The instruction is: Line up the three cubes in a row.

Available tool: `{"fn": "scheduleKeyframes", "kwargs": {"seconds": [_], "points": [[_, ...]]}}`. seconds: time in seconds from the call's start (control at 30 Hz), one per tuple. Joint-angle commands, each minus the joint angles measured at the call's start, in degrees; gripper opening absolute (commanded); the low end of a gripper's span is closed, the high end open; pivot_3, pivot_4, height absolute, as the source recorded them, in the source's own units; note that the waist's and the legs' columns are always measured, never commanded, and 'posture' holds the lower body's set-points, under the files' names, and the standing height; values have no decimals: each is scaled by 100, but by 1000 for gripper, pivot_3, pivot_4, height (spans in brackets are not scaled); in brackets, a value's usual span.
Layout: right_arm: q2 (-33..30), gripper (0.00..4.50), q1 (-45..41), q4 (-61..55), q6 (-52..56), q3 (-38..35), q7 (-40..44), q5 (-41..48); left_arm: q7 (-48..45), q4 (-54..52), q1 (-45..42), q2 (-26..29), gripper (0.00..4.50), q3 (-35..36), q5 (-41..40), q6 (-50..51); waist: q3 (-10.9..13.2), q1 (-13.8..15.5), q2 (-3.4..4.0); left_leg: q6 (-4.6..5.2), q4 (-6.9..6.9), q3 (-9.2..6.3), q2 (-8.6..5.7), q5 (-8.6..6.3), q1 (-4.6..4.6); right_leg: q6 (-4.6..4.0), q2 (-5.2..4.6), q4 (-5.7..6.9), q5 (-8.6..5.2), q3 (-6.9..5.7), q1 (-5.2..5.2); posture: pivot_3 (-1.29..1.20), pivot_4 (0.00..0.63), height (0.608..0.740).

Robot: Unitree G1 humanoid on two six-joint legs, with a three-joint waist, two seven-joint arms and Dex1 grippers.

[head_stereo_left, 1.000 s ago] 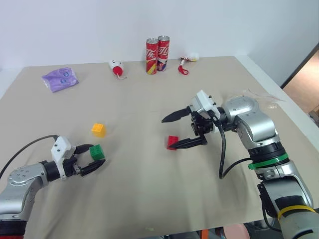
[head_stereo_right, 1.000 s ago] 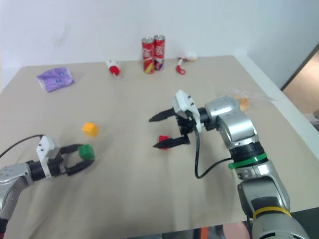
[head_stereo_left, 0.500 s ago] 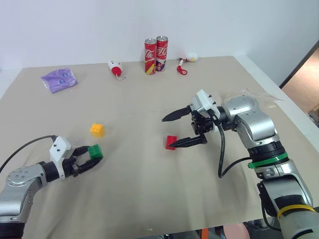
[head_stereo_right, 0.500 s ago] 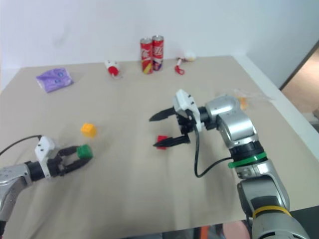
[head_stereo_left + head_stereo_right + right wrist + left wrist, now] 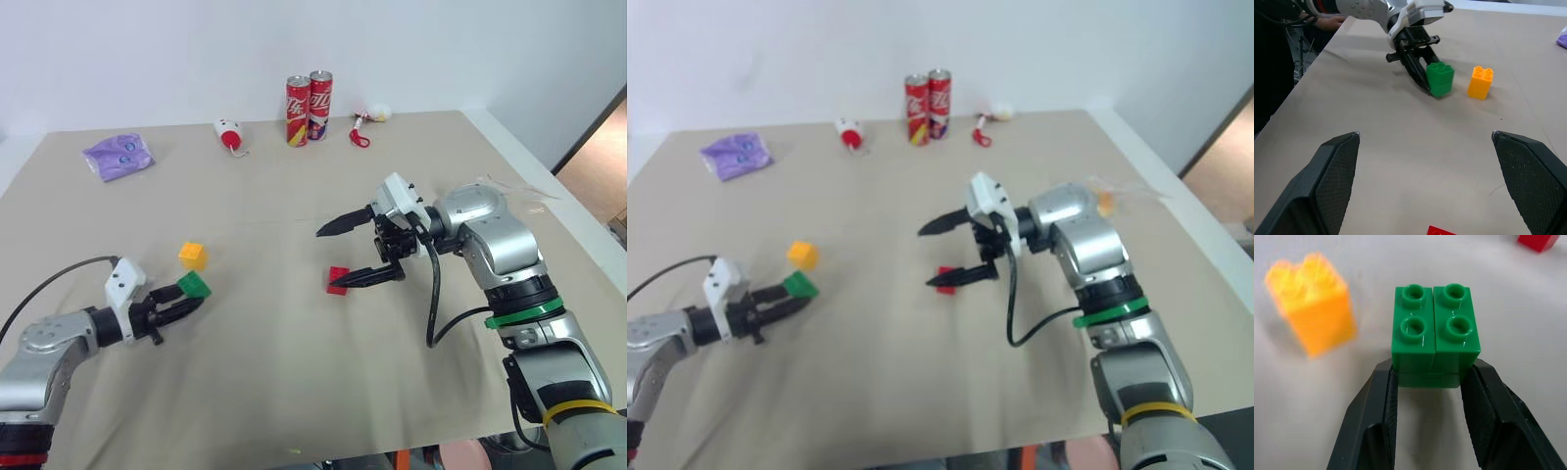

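Presently the left gripper (image 5: 1427, 382) pinches the green cube (image 5: 193, 285), its jaws pressed against the cube's two opposite side faces low down, with the studded top facing up in the left wrist view. The cube sits at the very tips of the jaws, on the left side of the tabletop (image 5: 294, 392). The yellow-orange cube (image 5: 193, 256) stands just beyond it and slightly to the left, near but apart. The red cube (image 5: 338, 279) lies well off to the right, toward the table's middle, below the right gripper (image 5: 355, 255), whose jaws are spread wide with nothing between them; the lower tip overlaps the red cube in view, but hovers well above it.

Assessment: the governing relation is that the green cube's nearest neighbour is the yellow-orange one, and the red cube lies to the right of both. A row would most readily form along the left-to-right line, with the left arm nearer the green and yellow-orange cubes and the right arm nearer the red.
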Motion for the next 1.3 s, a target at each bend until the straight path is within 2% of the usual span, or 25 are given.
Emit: {"fn": "scheduleKeyframes", "kwargs": {"seconds": [0.03,0.27,0.5,0.87,1.3], "points": [[-212,4500,-75,-262,76,-181,165,125,-232,-312,-364,8,1295,-380,52,-111,0,12,0,0,0,0,-2,0,-1,1,0,0,-1,0,0,0,150,740],[-592,4500,208,-479,166,-343,69,220,-499,173,-1465,-356,1295,-1219,435,-355,0,70,-1,0,1,-8,-6,0,-7,4,3,0,-4,2,1,0,150,740],[-788,4500,510,-1023,507,-603,-196,435,-1162,1201,-2583,-649,1295,-1903,875,-841,0,63,-1,0,9,-13,-8,0,-9,7,8,2,-2,5,2,0,150,740],[-1120,4500,1089,-1601,794,-892,-517,608,-2338,2590,-3405,-661,1295,-2267,1327,-1694,0,64,-1,1,14,-16,-8,0,-16,9,9,2,-4,4,0,0,150,740],[-1053,4500,1193,-1723,770,-857,-782,661,-2647,3547,-4053,-1086,1295,-2377,1711,-2109,0,63,-1,2,42,-20,-8,-1,-33,19,10,4,3,2,0,0,150,740]]}}
